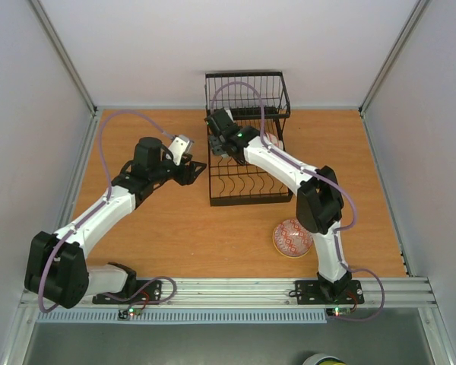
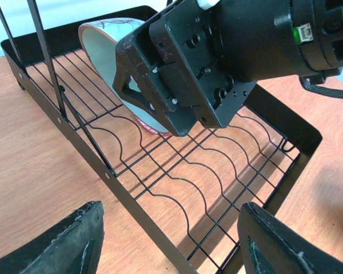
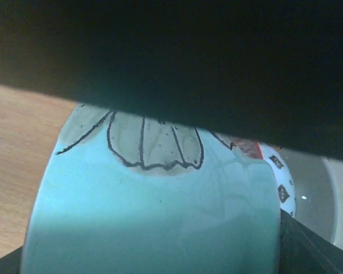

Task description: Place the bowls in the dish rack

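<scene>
Standing on edge, blue-green bowl opening leftward

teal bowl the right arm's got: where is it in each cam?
Top external: mostly hidden under the right gripper, over the far-left part of the dish rack.
Left wrist: teal bowl at upper left, tilted, partly behind that gripper.
Right wrist: fills the lower centre.
Shared landmark: the rack's wavy wires, seen in top and left wrist only.

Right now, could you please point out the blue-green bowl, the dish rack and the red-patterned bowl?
blue-green bowl (image 2: 100, 50): left wrist view, on its pale inner wall.
dish rack (image 2: 108, 174): left wrist view, on its near side bar.
red-patterned bowl (image 1: 292, 237): top external view, on its patterned middle.
</scene>
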Tool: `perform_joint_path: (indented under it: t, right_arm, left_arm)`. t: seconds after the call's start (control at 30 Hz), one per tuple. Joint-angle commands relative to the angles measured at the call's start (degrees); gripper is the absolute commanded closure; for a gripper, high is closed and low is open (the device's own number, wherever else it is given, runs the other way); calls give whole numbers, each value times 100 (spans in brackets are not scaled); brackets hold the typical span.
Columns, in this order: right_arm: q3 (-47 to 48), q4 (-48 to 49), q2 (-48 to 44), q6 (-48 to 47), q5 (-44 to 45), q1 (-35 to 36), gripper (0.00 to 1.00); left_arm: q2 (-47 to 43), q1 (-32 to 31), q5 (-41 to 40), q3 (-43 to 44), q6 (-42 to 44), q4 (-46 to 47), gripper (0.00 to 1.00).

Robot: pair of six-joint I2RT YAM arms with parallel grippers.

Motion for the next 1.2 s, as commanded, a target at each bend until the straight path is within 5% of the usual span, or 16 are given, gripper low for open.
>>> perform_joint_path:
  t: [0.0, 0.23, 0.73, 1.17]
  right_arm:
    - [369, 49, 211, -379, 701, 18, 99]
    - [487, -5, 534, -468, 914, 31, 99]
    - [-1009, 625, -34, -113, 1004, 252, 99]
    - [-836, 658, 265, -204, 1479, 278, 99]
  left_arm:
    - [-103, 30, -46, -40, -3, 369, 35]
    - [-77, 25, 16, -32, 11, 365, 35]
    - [-95, 26, 60, -41, 16, 372, 35]
    - [-66, 27, 131, -23, 39, 352, 35]
